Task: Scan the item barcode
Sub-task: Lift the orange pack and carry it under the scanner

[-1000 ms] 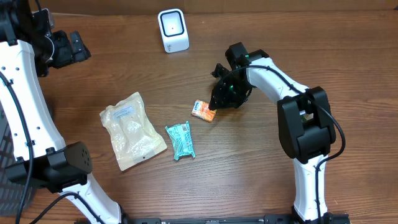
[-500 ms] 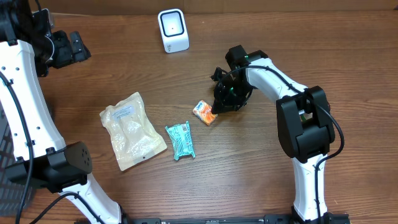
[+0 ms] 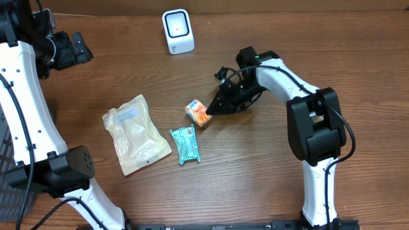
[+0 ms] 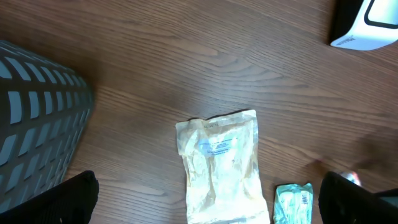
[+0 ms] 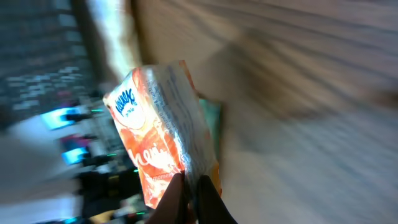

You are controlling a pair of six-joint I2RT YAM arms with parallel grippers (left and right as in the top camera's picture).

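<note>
Packet (image 3: 198, 111) at centre of the overhead frame, its edge clamped in the right gripper (image 3: 211, 109).
In the wrist view it stands up from the clenched jaws, long axis leaning upper left; left gripper (image 3: 75, 48) gapes wide.

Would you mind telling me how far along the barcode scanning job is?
Done: the right gripper is shut on the orange packet at its edge. In hand: that pinch grip, with the packet well short of the white scanner. Left: presenting its barcode to the scanner; the teal packet and beige pouch lie untouched.
</note>
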